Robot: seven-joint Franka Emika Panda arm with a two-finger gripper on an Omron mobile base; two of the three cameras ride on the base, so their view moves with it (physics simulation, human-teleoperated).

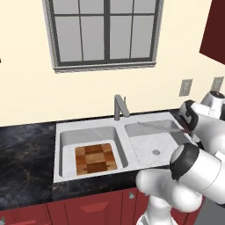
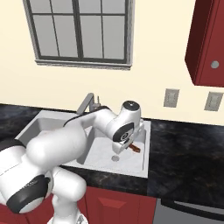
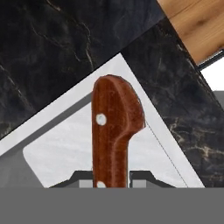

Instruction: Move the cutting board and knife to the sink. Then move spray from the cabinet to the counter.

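Observation:
The checkered wooden cutting board (image 1: pixel 96 159) lies flat in the left basin of the white sink (image 1: pixel 88 127). My gripper (image 1: pixel 188 128) hangs over the right basin, shut on the knife (image 1: pixel 156 126), whose silver blade points left above the basin. In the hand view the reddish-brown handle of the knife (image 3: pixel 114 127) stands up between the two fingertips of the gripper (image 3: pixel 111 179), above a corner of the sink (image 3: pixel 57 118) and the black counter (image 3: pixel 52 48). From the right, the gripper (image 2: pixel 127 145) and the knife's handle end (image 2: pixel 136 149) hover over the basin. The spray is out of view.
A grey faucet (image 1: pixel 119 107) rises behind the divider between the basins. Black counter (image 1: pixel 26 145) runs left of the sink, and more counter (image 2: pixel 183 148) lies to its right. A red wall cabinet with a round knob (image 2: pixel 205 43) hangs at upper right.

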